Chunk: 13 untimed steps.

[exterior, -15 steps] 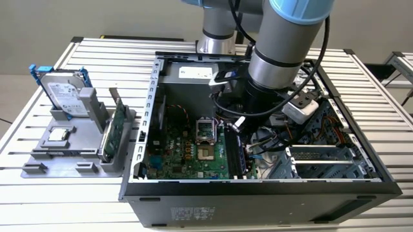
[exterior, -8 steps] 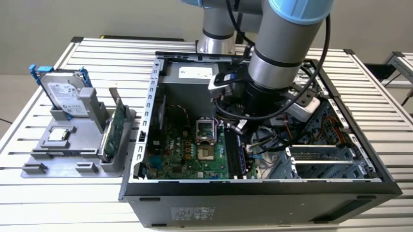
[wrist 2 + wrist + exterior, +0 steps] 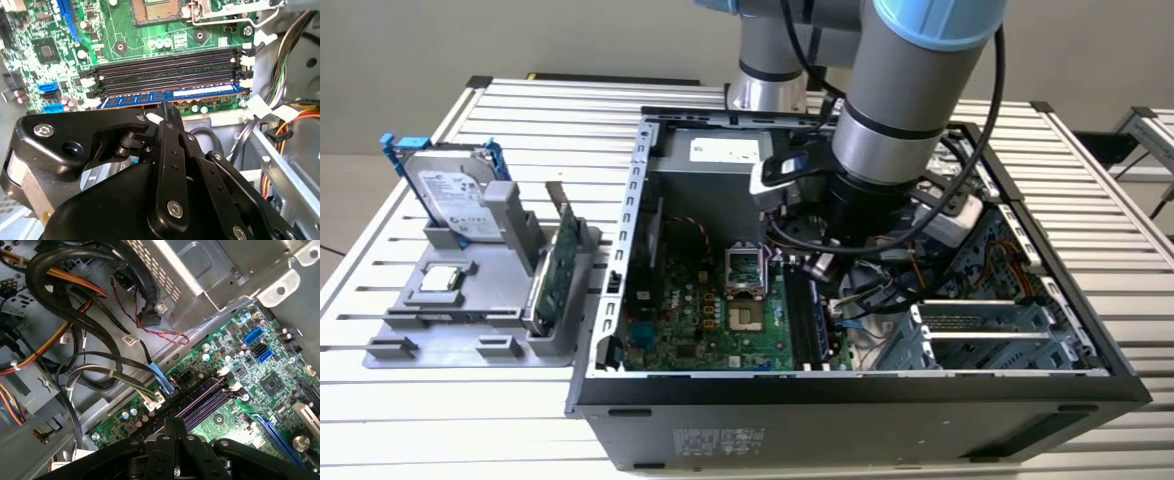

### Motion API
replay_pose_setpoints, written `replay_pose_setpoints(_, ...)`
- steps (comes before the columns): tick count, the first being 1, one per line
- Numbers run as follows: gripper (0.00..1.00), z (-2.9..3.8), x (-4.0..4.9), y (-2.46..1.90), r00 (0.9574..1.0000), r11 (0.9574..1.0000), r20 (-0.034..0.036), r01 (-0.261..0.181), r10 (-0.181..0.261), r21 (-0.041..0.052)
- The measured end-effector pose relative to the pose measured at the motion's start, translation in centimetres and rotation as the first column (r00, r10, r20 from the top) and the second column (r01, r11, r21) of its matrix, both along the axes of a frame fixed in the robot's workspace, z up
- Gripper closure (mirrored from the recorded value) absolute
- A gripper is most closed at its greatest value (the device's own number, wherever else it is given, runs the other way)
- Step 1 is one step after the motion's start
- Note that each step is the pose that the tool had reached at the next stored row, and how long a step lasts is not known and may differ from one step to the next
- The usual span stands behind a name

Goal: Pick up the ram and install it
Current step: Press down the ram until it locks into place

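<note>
- The gripper (image 3: pixel 161 116) is seen lowered inside the open computer case (image 3: pixel 1067 385), and its black fingers (image 3: pixel 170 125) are brought together at the tip; nothing is seen clamped between them.
- Right at the fingertips, the ram (image 3: pixel 170 96) is found: a long blue stick seated lengthwise in the slot nearest the gripper, with a white label along its face. Whether the tip actually touches its upper edge cannot be told.
- Just beyond the ram, three empty black memory slots (image 3: pixel 165 67) are lined up parallel to it, with white latches (image 3: pixel 246 62) at their ends.
- The green motherboard (image 3: pixel 45 30) is spread out beneath and past the slots, and the CPU socket (image 3: pixel 155 10) is seen further out from the gripper.
- In the first wrist view the gripper (image 3: pixel 175 427) is shown above the same slots, and a bundle of black, orange and yellow cables (image 3: pixel 65 285) is looped off to one side of it.
- In the exterior view the gripper (image 3: pixel 825 268) is hidden low in the case under the arm's wrist.
- Well away from the gripper, outside the case at the exterior view's left, a grey holder (image 3: pixel 440 345) is set on the slatted table (image 3: pixel 360 420); a silver hard drive (image 3: pixel 454 195) in a blue bracket and a green circuit card (image 3: pixel 550 285) are stood upright in it.
</note>
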<state>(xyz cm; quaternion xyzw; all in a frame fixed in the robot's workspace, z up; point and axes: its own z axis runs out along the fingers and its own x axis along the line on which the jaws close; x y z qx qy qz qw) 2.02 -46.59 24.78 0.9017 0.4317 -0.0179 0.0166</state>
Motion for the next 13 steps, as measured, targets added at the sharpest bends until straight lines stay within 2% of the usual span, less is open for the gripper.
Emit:
replay_pose_setpoints(4, 1.0, 0.0, -0.03, 0.0, 0.9986, 0.9986, 0.0, -0.053, 0.053, 0.0001)
replay_pose_setpoints(7, 1.0, -0.01, -0.05, 0.0, 0.9956, 0.9956, 0.0, -0.094, 0.094, 0.0005)
replay_pose_setpoints(10, 1.0, -0.04, -0.07, 0.0, 0.9906, 0.9906, 0.0001, -0.137, 0.137, 0.0009)
replay_pose_setpoints(13, 1.0, -0.06, -0.09, 0.0, 0.9838, 0.9838, 0.0001, -0.179, 0.179, 0.0013)
